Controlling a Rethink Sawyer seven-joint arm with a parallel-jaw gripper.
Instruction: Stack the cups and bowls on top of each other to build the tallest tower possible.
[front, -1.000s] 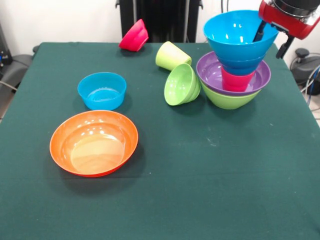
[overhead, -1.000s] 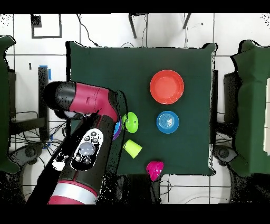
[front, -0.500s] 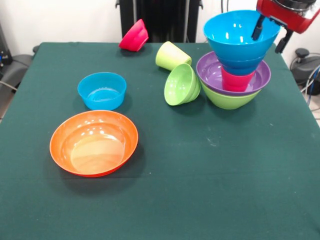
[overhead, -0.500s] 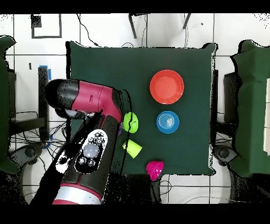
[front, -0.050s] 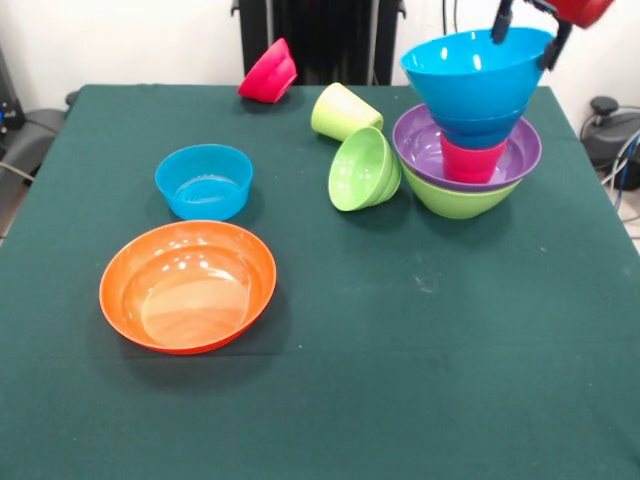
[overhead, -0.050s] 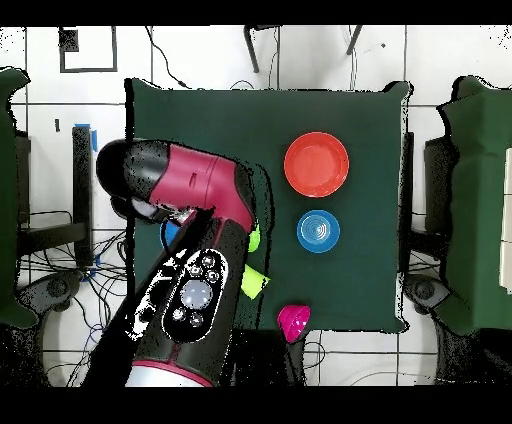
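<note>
- Front view: the hand (front, -0.050s: 527, 30) is at the top right of the frame. Two dark fingers (front, -0.050s: 502, 18) show there, one on each side of the back rim of the big blue bowl (front, -0.050s: 472, 72). They stand apart, so the hand is open and grips nothing.
- The tower (front, -0.050s: 467, 140) stands at the upper right of the desk (front, -0.050s: 400, 380). At the bottom is a big green bowl (front, -0.050s: 452, 199). A purple bowl (front, -0.050s: 418, 140) sits in it. A pink cup (front, -0.050s: 470, 162) stands in the purple bowl. A dark blue bowl (front, -0.050s: 480, 135) sits on the cup, and the big blue bowl is on top, tilted a little.
- Just left of the tower a small green bowl (front, -0.050s: 362, 169) lies on its side, with its mouth facing the lower left.
- A green cup (front, -0.050s: 343, 111) lies on its side just above the small green bowl.
- A pink bowl (front, -0.050s: 269, 72) lies tipped at the top middle, near the desk's far edge.
- A small blue bowl (front, -0.050s: 204, 181) stands upright at the middle left.
- An orange bowl (front, -0.050s: 188, 285) stands upright at the lower left, near the small blue bowl.
- Overhead view: the red and black arm (overhead, -0.050s: 190, 290) fills the lower left and hides the tower and the hand.
- The orange bowl (overhead, -0.050s: 316, 164) is at the upper right of the desk (overhead, -0.050s: 200, 120). The small blue bowl (overhead, -0.050s: 318, 231) is just below it.
- The green cup (overhead, -0.050s: 254, 282) peeks out beside the arm. The pink bowl (overhead, -0.050s: 293, 321) is at the desk's bottom edge.
</note>
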